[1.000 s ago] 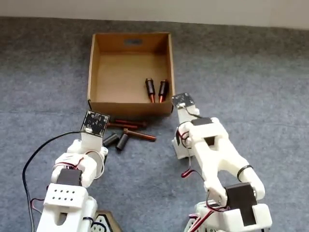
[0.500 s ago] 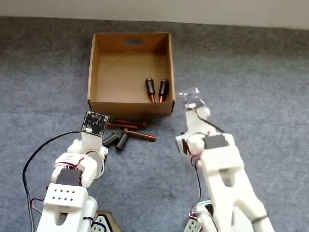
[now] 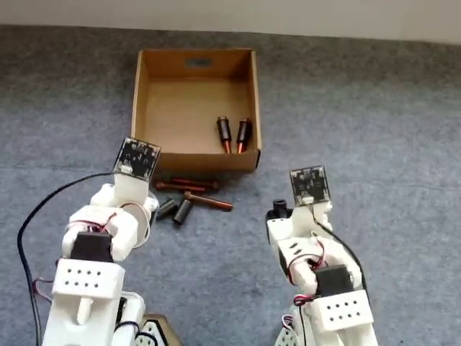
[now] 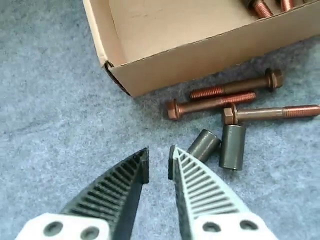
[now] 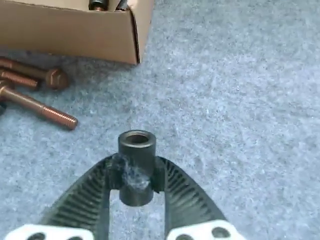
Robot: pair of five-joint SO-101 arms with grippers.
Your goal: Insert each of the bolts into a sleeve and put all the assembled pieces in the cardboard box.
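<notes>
The left gripper [image 4: 158, 162] stood slightly parted, grasping nothing. Three loose bolts [image 4: 210, 104] lay just beyond its fingertips, their long axes crosswise to them, with two sleeves [image 4: 232, 146] nearer. The right gripper [image 5: 136, 170] was clamped on a held sleeve [image 5: 136, 156], its bore pointing out past the tips and the bolts off to one side.

The box [image 3: 194, 160] is plain brown; the bolts [image 4: 210, 104] are copper-red; the sleeves [image 4: 233, 146] are dark grey, almost black; the carpet [image 3: 374, 108] is grey-blue with fine pale speckles; the arms [image 3: 83, 281] are white, with dark ribbed fingers [image 4: 197, 190].
</notes>
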